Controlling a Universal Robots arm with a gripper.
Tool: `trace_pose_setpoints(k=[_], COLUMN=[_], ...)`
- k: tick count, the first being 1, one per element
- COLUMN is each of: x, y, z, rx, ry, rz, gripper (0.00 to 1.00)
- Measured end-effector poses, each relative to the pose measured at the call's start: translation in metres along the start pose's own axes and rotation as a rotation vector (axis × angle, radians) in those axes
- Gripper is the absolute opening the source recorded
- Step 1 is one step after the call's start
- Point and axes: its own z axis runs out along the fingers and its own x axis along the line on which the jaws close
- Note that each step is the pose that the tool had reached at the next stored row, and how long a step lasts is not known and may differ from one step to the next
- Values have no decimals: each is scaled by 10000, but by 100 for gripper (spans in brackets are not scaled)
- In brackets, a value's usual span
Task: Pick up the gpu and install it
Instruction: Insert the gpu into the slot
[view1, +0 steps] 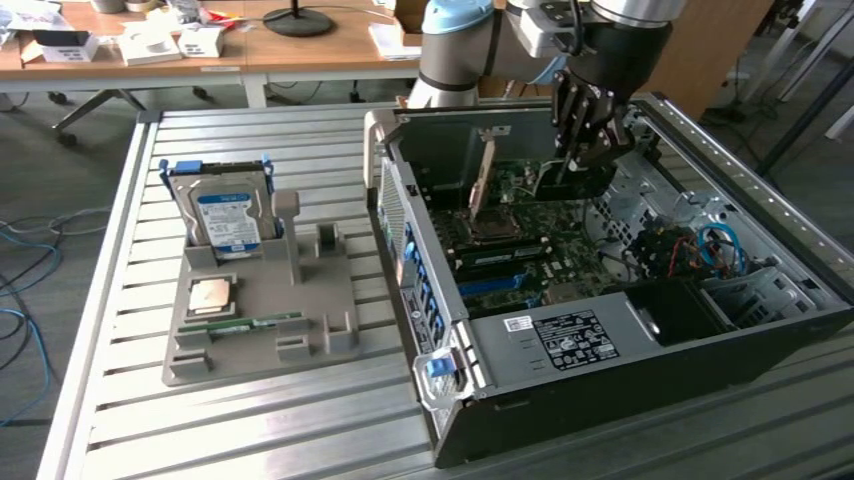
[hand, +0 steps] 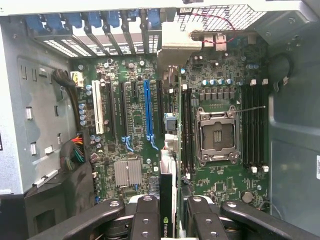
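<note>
The gripper (view1: 585, 150) was clamped on the gpu (hand: 167, 192) inside the open computer case (view1: 627, 400), holding the card edge-on above the motherboard (hand: 135, 125) and parallel to the blue expansion slot (hand: 147, 107), apparently so that its connector edge could line up with a slot.

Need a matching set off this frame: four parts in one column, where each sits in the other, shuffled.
Things
1. gpu
2. hard drive
3. memory stick
4. CPU socket

Places
A. standing upright in the grey holder on the table
B. empty, on the motherboard
C. clamped between the jaws of the gripper, inside the computer case
D. narrow green strip low in the holder, beside the processor chip

Pairs: 1-C, 2-A, 3-D, 4-B
</note>
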Motion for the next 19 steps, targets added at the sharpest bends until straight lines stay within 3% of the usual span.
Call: trace_pose_setpoints(k=[19], x=[2], y=[10], z=[29], rx=[-7], ry=[-7], rz=[-191], gripper=[26])
